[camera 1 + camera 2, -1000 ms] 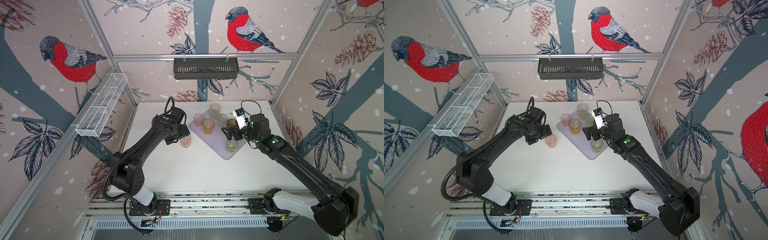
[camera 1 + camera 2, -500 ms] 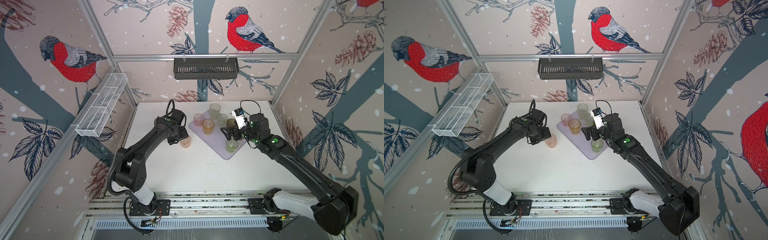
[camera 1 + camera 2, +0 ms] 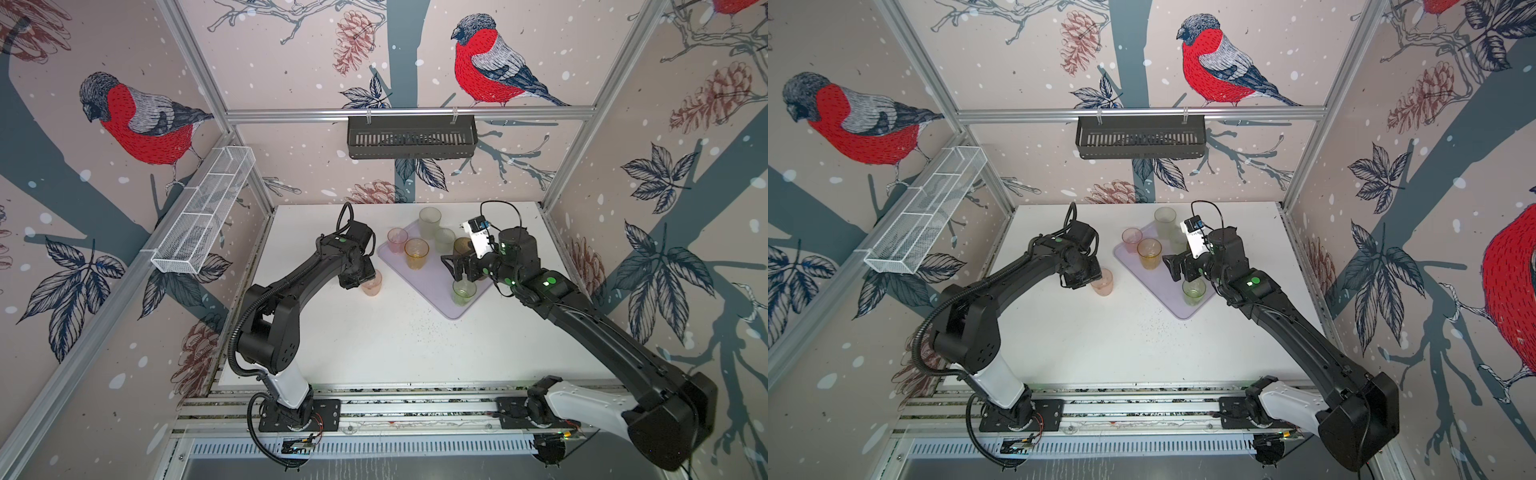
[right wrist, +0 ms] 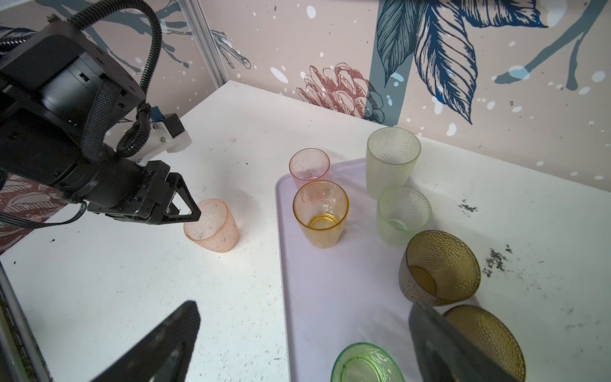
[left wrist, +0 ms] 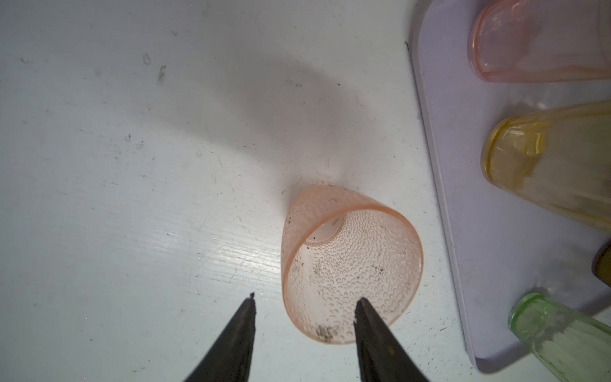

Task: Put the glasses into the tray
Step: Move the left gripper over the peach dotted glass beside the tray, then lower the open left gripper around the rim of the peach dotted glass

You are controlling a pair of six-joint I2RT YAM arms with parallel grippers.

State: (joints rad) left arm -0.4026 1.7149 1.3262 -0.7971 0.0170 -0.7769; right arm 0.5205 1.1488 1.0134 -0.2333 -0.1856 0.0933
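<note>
A pink glass [image 5: 350, 264] stands on the white table just left of the lilac tray [image 3: 432, 278], and both top views show it [image 3: 1103, 282]. My left gripper [image 5: 306, 297] straddles its near rim, one finger inside the cup and one outside. The jaws are partly open, with a gap still showing on the outer side. On the tray stand a pink [image 3: 397, 240], an amber [image 3: 416, 252], a tall frosted [image 3: 429, 222], a short frosted [image 3: 444, 240], a green [image 3: 463, 292] and two brown glasses [image 4: 439, 268]. My right gripper [image 4: 304, 307] hangs open and empty over the tray, above the green glass.
A black slatted basket [image 3: 411, 137] hangs on the back wall and a white wire mesh basket [image 3: 203, 220] on the left wall. Dark crumbs [image 3: 419, 328] dot the table in front of the tray. The middle of the tray is bare.
The left jaws have narrowed around the pink glass's rim, and the left arm's elbow has swung in. The right arm and the glasses on the tray have not moved.
</note>
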